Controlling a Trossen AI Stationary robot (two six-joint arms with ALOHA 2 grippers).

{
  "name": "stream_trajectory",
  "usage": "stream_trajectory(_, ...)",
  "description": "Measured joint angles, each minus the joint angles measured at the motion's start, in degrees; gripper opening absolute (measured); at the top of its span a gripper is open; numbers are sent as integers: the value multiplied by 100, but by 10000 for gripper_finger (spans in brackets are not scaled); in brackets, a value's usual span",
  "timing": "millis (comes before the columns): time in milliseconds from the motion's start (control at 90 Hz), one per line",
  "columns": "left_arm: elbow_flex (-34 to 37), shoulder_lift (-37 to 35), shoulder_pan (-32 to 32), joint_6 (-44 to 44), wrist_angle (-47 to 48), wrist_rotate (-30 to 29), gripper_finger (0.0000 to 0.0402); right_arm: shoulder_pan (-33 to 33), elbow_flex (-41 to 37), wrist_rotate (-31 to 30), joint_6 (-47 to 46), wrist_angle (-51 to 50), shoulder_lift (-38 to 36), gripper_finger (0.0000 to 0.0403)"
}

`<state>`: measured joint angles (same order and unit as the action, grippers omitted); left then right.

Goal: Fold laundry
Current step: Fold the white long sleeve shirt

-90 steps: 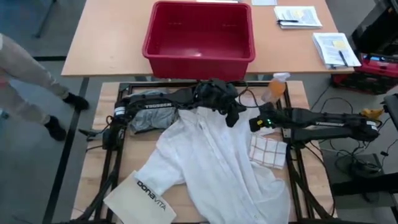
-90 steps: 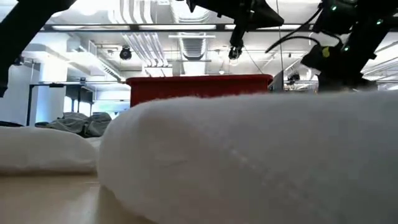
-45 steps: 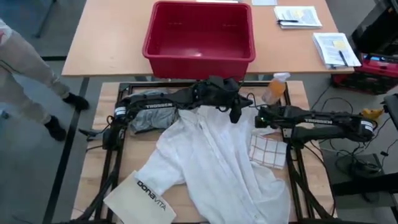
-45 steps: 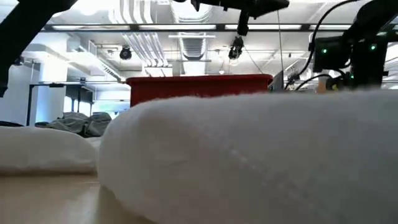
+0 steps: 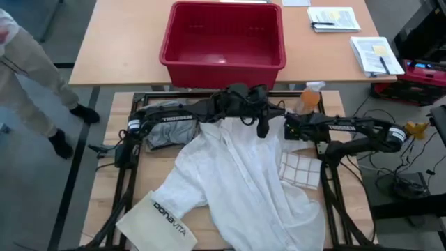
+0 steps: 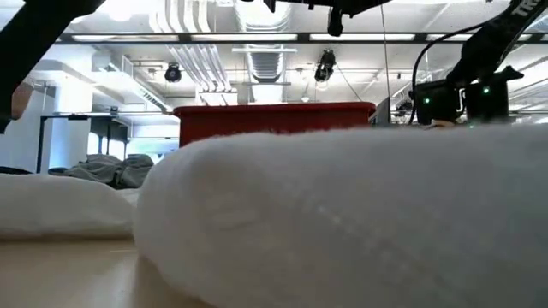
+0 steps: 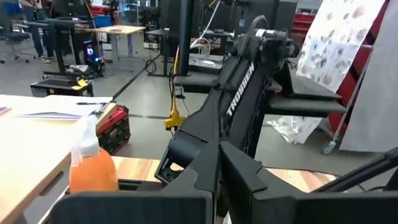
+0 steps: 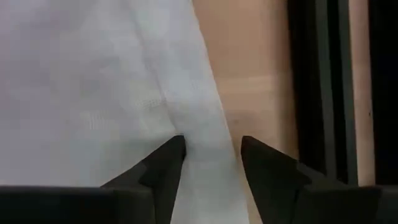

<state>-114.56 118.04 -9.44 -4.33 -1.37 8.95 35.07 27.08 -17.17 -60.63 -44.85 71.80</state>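
White shirt spread across centre of the high view, long axis diagonal: collar end at upper centre, hem toward lower right, one sleeve running to lower left. Grey T-shirt bunched at centre left, partly under the left arm. Red bin at top centre on the far table; inside looks bare. White "bonavita" bag at lower left, touching the sleeve.

Left gripper above the collar; fingers apparently together, grasping nothing visible, though the view is poor. Right gripper at centre right over the shirt's edge, fingers parted, cloth between them.
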Motion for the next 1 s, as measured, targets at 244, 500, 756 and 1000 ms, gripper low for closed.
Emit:
stream_trajectory(244,0,-34,-33,66,344,-3,0,14,-8,96,445,471,80,106)
stream_trajectory(500,0,-120,-75,283,950,108,0,11,-47,351,1080,510,-376,8)
stream_trajectory(756,72,-353,-390,-395,1135,1173,0,-74,317,559,1418,453,-1583,1)
stream_trajectory(1000,1911,-1367,-355,-879,373,378,0,-171,697,510,1679,204,-2044,0)
